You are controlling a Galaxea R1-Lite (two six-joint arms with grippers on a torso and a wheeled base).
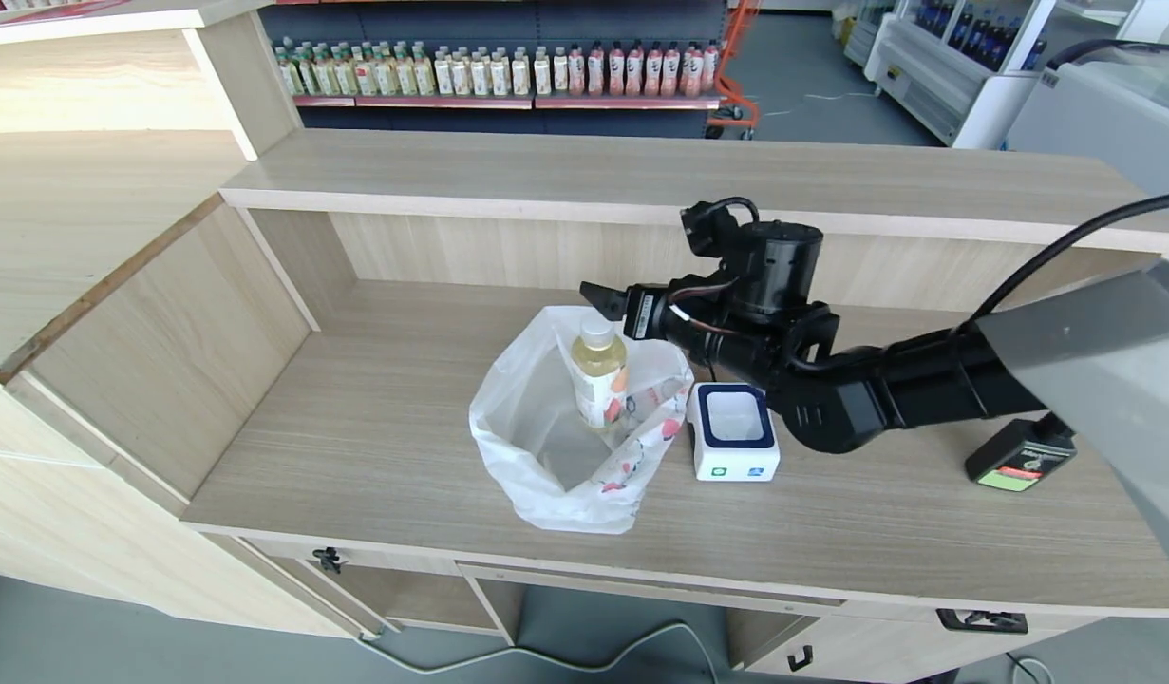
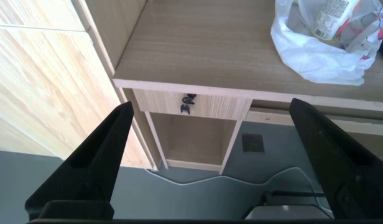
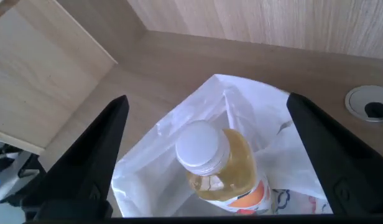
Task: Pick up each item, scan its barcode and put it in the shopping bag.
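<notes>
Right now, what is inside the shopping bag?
One bottle stands upright in the shopping bag: white cap, yellowish drink. Beside it, bare bag floor shows. The bottle's base and the near corner are covered by the bag's front wall, so anything there can't be seen.

No print is legible from where I stand: the label on the bottle (image 1: 598, 380), the two small stickers on the scanner (image 1: 733, 432) and the tag on the black device (image 1: 1019, 456) are too small to read
</notes>
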